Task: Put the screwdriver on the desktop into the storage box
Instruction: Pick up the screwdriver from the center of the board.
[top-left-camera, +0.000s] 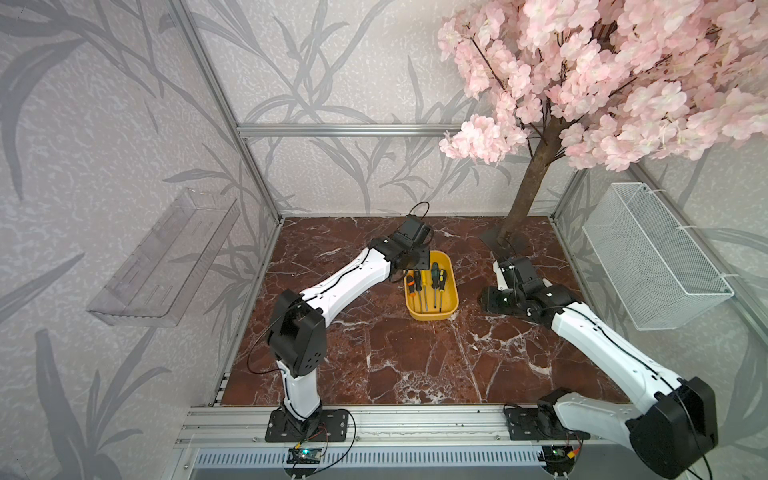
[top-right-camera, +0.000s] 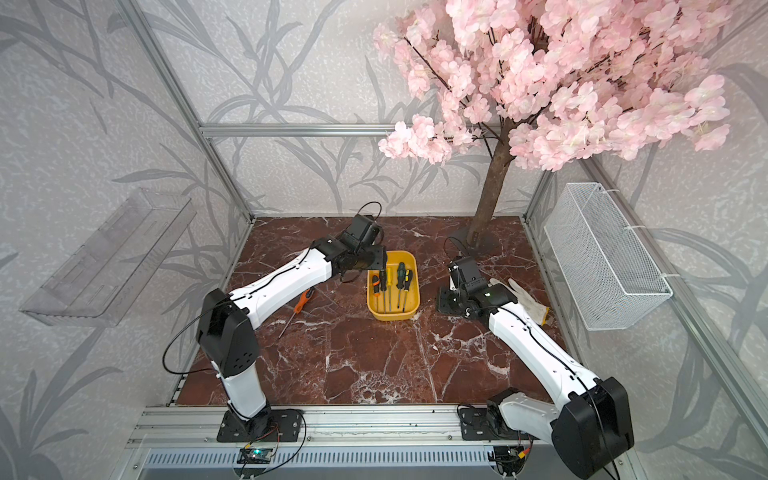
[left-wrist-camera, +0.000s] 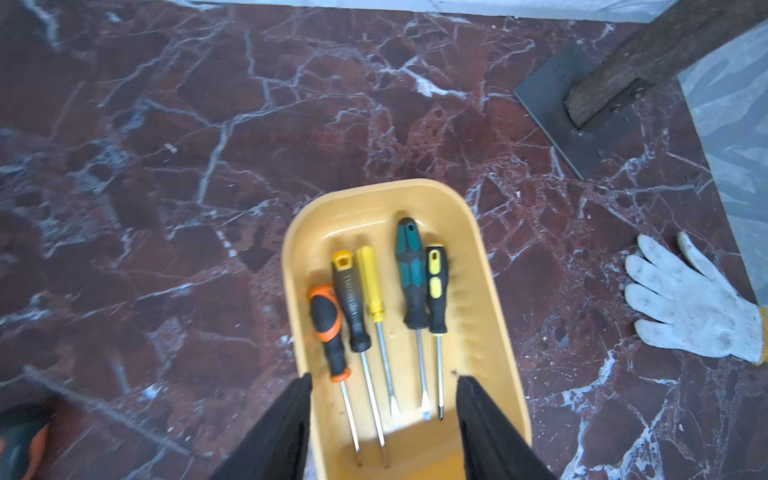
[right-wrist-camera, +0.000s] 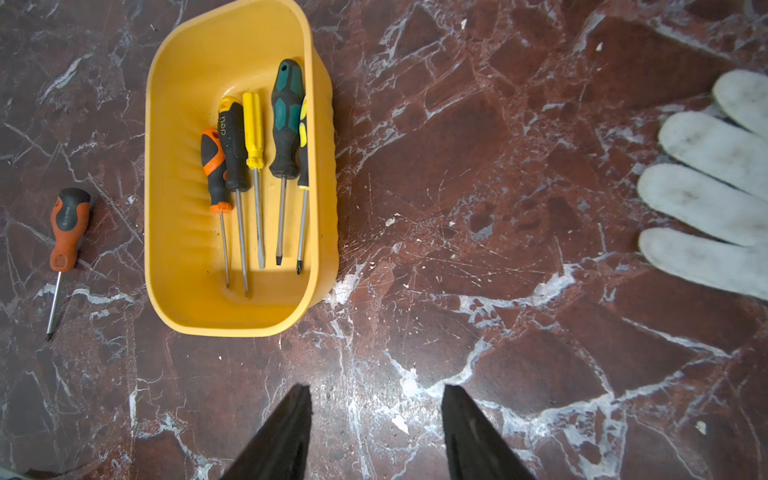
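Lying in storage box (right-wrist-camera: 183, 249), five screwdrivers (right-wrist-camera: 254, 124); one screwdriver (right-wrist-camera: 68, 226) on desktop (right-wrist-camera: 457, 187).

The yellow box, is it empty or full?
Partly filled: five screwdrivers lie side by side in the yellow box; a sixth screwdriver lies outside it.
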